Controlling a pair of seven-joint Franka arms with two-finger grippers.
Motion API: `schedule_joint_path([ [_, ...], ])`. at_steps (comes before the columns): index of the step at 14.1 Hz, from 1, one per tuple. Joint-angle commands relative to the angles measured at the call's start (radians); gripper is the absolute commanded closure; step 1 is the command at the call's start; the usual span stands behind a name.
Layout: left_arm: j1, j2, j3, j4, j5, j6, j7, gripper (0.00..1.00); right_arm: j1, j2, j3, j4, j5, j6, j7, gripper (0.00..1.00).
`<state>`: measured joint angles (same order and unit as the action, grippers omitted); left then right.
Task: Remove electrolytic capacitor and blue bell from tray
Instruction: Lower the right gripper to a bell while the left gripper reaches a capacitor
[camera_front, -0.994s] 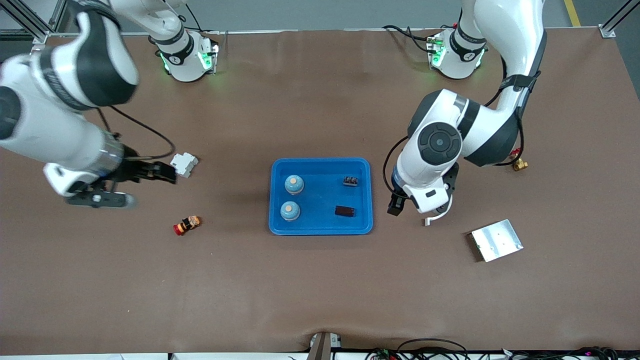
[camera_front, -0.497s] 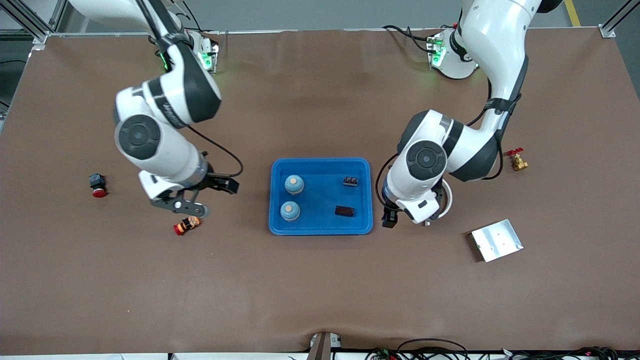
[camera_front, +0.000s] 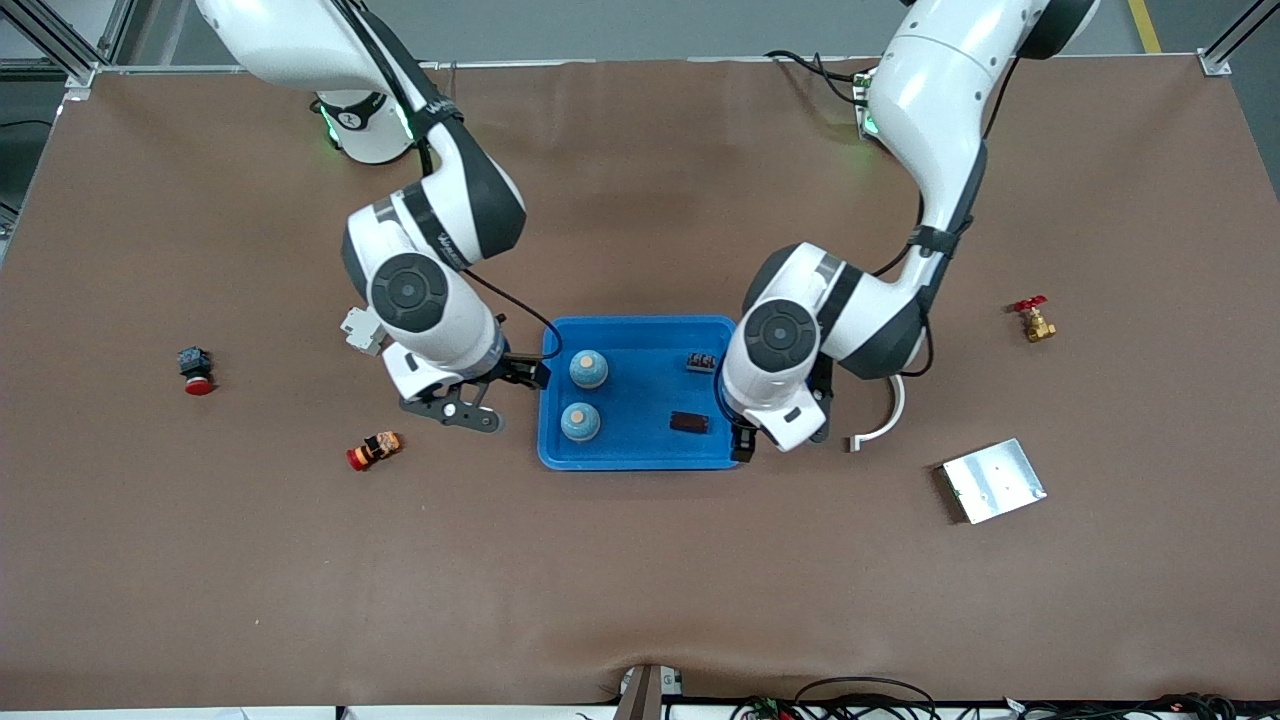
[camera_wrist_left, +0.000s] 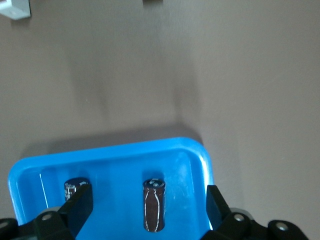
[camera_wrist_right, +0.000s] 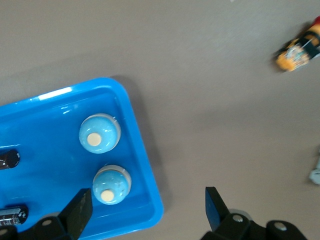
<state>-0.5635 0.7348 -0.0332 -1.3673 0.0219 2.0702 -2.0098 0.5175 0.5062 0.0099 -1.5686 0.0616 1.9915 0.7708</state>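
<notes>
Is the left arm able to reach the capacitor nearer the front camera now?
Probably yes: the left gripper, open, hangs over the tray rim beside that capacitor, nothing between.

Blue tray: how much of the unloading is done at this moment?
Nothing looks removed: the tray holds two blue bells and two dark capacitors. In hand: nothing. The left claw is open over the tray's rim beside the nearer capacitor; the right claw is open over the rim beside the bells. Both pickups remain.
</notes>
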Motion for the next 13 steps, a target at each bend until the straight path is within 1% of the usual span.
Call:
schedule_joint_path([
  [1,-0.032,0.032,0.019,0.030,0.021,0.004,-0.018,0.00,0.064,0.044,-0.010,0.005,0.006,0.050,0.088,0.00],
  [3,-0.044,0.046,0.018,0.031,0.021,0.005,-0.023,0.00,0.091,0.072,-0.010,-0.001,-0.002,0.087,0.145,0.00],
  [6,-0.052,0.069,0.018,0.030,0.021,0.019,-0.035,0.00,0.096,0.081,-0.010,-0.085,0.000,0.229,0.153,0.00],
  [9,-0.062,0.084,0.018,0.030,0.021,0.054,-0.040,0.00,0.111,0.116,-0.010,-0.090,0.000,0.279,0.188,0.00],
  [13,-0.065,0.113,0.019,0.036,0.021,0.112,-0.037,0.00,0.138,0.135,-0.002,-0.088,0.001,0.296,0.237,0.00],
])
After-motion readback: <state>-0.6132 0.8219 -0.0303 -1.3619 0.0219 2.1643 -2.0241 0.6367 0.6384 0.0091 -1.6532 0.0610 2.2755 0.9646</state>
